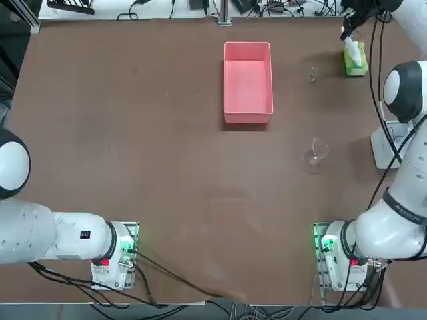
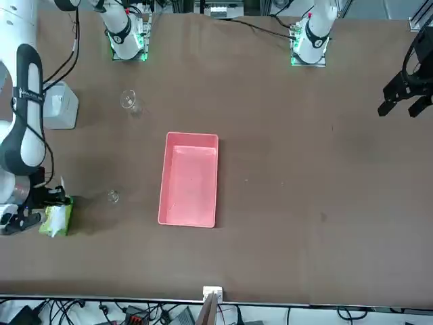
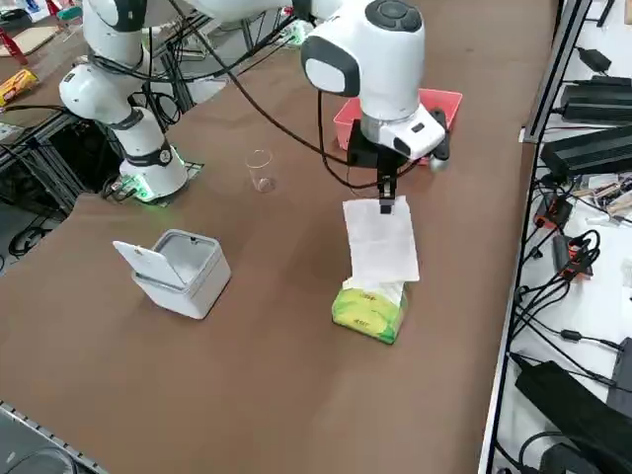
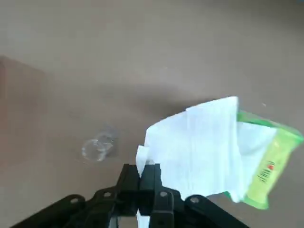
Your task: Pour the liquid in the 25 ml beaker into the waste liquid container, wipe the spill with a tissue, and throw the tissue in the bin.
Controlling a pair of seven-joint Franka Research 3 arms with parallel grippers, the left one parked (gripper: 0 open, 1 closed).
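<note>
My right gripper [image 3: 385, 200] hangs over the table's far right corner, shut on the top edge of a white tissue [image 3: 380, 242]. The sheet stretches down from the fingers to the yellow-green tissue pack [image 3: 369, 310], where its lower end still meets the slot. In the wrist view the shut gripper [image 4: 145, 173] pinches the tissue [image 4: 199, 142] beside the pack [image 4: 266, 171]. The tiny clear 25 ml beaker [image 1: 313, 75] stands upright on the table to the pack's left, also visible as the beaker [image 4: 98, 147]. The pink tray [image 1: 247, 80] lies further left.
A larger clear beaker [image 1: 317, 152] stands nearer the robot. A white bin with its lid flipped open [image 3: 178, 272] sits at the right edge of the table. The pack [image 1: 354, 60] lies close to the table's far edge, with cables beyond it.
</note>
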